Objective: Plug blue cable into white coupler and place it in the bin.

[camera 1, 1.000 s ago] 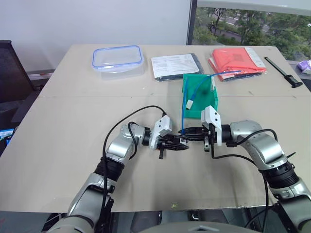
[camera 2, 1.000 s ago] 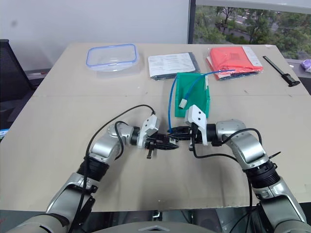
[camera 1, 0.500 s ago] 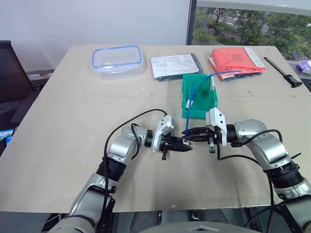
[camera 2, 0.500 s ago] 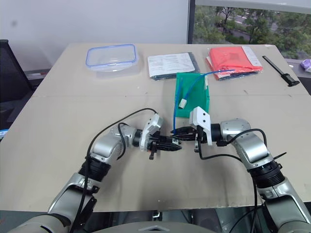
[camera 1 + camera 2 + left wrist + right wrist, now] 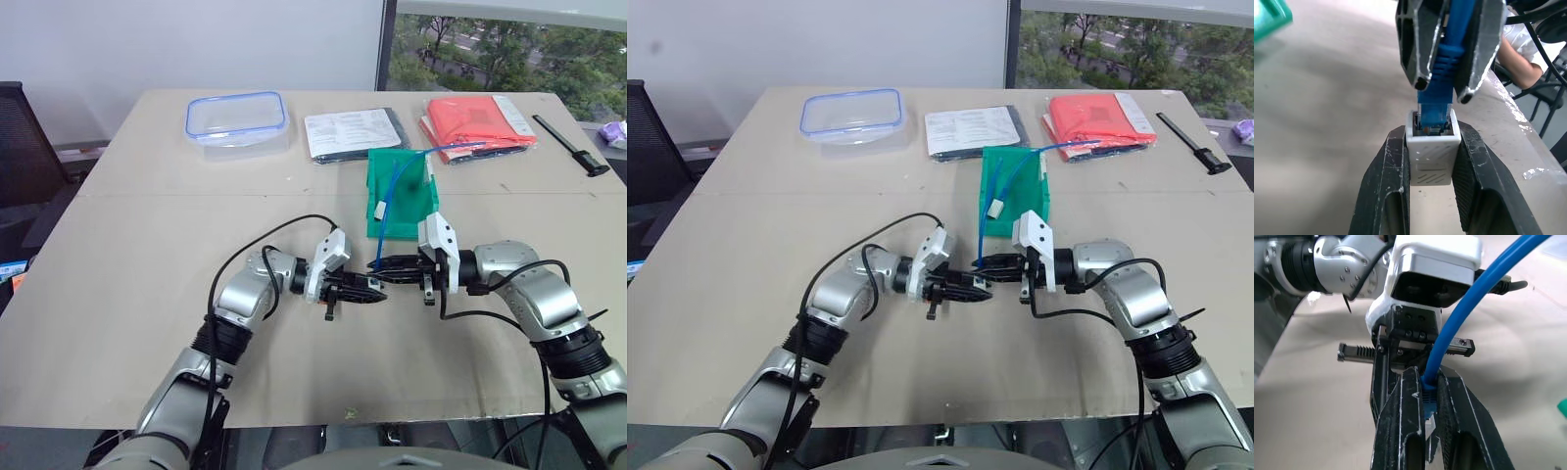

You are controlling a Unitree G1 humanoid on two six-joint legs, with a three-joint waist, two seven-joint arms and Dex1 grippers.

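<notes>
On the table: 1 blue cable, 1 white coupler, 1 bin, 2 pincers.

Beige table; along far edge sat clear blue-rimmed food box, printed papers, red folder, black caliper-like tool. Black chair beside table's left side.

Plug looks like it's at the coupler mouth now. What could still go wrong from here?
1. The blue cable plug sits at the socket of the white coupler but may not be latched; letting go early could leave it loose.
2. The right gripper pinches only the boot, so a skewed push could jam it.
3. The cable's free end hangs inside the bin and may snag.
</notes>
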